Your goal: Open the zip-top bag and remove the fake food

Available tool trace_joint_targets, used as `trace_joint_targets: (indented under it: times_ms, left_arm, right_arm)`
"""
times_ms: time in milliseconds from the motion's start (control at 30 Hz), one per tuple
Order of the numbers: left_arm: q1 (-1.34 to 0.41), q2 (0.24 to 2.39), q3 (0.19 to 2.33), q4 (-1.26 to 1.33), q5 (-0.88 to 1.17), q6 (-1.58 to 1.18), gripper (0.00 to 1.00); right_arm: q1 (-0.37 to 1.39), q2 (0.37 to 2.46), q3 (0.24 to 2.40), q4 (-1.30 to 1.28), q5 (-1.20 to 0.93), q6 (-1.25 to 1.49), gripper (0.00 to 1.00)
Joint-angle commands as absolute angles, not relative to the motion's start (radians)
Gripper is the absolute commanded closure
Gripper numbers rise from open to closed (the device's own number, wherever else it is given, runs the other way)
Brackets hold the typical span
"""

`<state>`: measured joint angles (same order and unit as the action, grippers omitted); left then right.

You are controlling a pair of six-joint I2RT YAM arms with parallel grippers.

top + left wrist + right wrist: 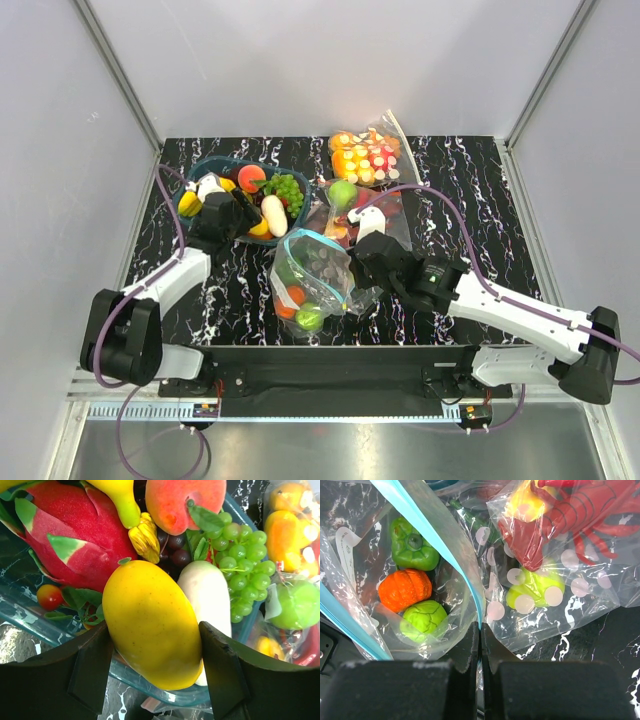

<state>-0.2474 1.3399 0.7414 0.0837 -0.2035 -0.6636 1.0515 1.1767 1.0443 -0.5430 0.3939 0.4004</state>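
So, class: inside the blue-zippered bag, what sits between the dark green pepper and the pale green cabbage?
An orange pumpkin lies there in the bag; the right wrist view shows it.

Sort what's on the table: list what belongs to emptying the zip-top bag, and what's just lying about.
Job: zip-top bag; fake food inside it; right gripper, jaws shut on the bag's edge.
Lying about: lobster bag; bag of orange and red-white pieces.

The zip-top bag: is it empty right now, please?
No, the zip-top bag holds an orange pumpkin, a green pepper and a cabbage.
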Motion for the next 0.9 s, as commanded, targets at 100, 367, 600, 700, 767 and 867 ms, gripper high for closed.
trace_joint_targets:
  times_ms: [100, 367, 600, 700, 767, 867]
  left_arm:
    - [-0.244, 1.37, 0.723, 0.184, -0.233, -0.676, 0.36]
    - [-0.245, 1.325, 0.713, 0.153, -0.25, -0.678, 0.14]
    - [-0.244, 1.295, 0.709, 0.123, -0.265, -0.669, 0.07]
    - [-0.245, 1.257, 0.703, 0.111, -0.262, -0.67, 0.01]
    - [-0.245, 1.226, 0.701, 0.092, -0.258, -0.663, 0.01]
    - [-0.245, 1.157, 0.693, 0.06, -0.247, -0.652, 0.01]
  right_arm:
    - [1.045, 1.186, 1.043, -0.5, 0.371, 0.4, 0.95]
    - [1.043, 1.201, 1.04, -0.494, 0.36, 0.403, 0.94]
    - [1.045, 1.207, 1.042, -0.485, 0.348, 0.403, 0.94]
    - [1.043, 1.201, 1.043, -0.488, 0.351, 0.403, 0.94]
    - [1.043, 1.195, 1.046, -0.492, 0.354, 0.402, 0.94]
    - [1.043, 1.195, 1.055, -0.495, 0.356, 0.397, 0.94]
